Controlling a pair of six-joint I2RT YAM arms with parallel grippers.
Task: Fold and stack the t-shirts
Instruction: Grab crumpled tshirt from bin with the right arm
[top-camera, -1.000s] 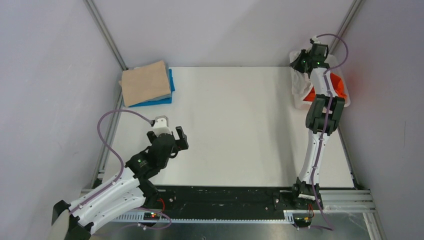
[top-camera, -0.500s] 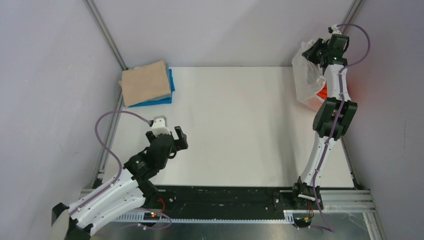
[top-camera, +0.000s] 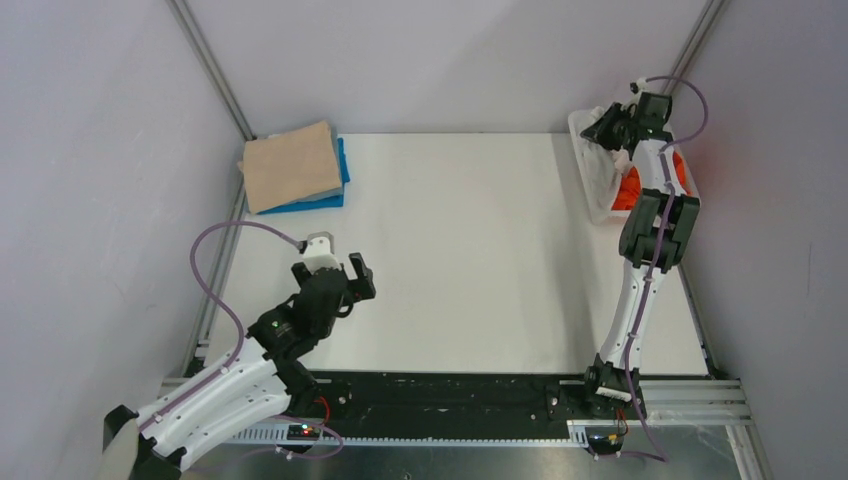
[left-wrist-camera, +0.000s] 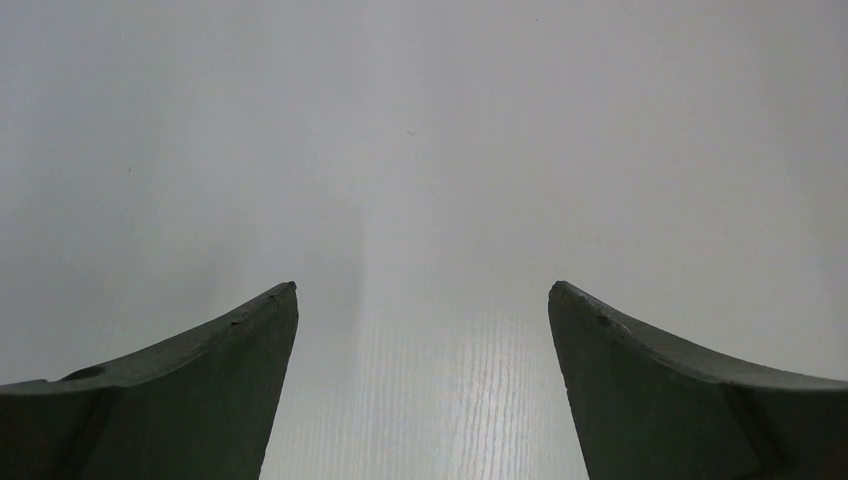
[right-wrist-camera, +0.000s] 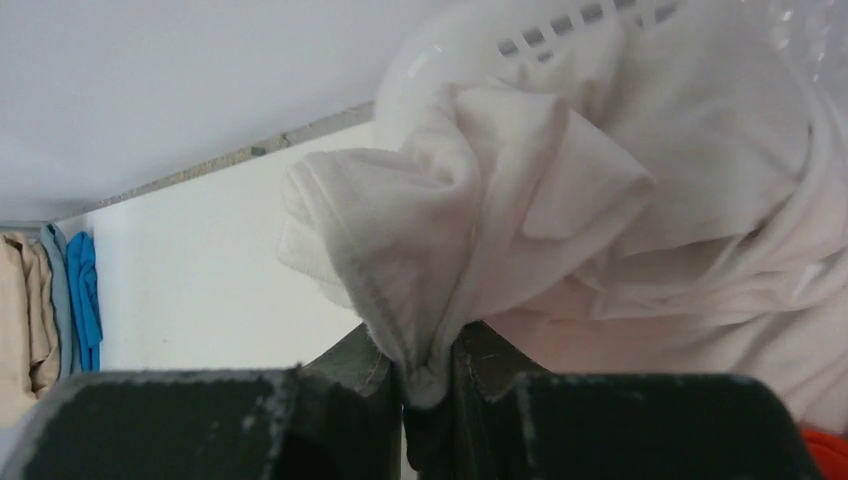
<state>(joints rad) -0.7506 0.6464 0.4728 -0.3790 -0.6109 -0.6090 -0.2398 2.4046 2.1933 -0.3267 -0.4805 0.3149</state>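
The right gripper (right-wrist-camera: 425, 375) is clamped on a thin fold of the white shirt (right-wrist-camera: 480, 190) at about 2 o'clock on the table (top-camera: 480, 250). Most of the cloth hangs over and inside the basket (right-wrist-camera: 560, 38). The left gripper (left-wrist-camera: 422, 286) hovers wide and empty near 8 o'clock. The beige shirt (top-camera: 290, 165) lies folded on the blue shirt (top-camera: 340, 192) at 10 o'clock, and the orange shirt (top-camera: 628, 190) sits in the basket.

The pinch looks narrow, only a bunched edge between the jaws, so the thin cloth may slip out if it is pulled fast. The trailing cloth may also catch on the lattice or rim and drag or tip the basket. The orange shirt lies under it and may be hauled out along with it. A crumpled grab like this may land twisted and be hard to spread flat.

No brand, label or writing can be read on any cloth, the basket or the arms.
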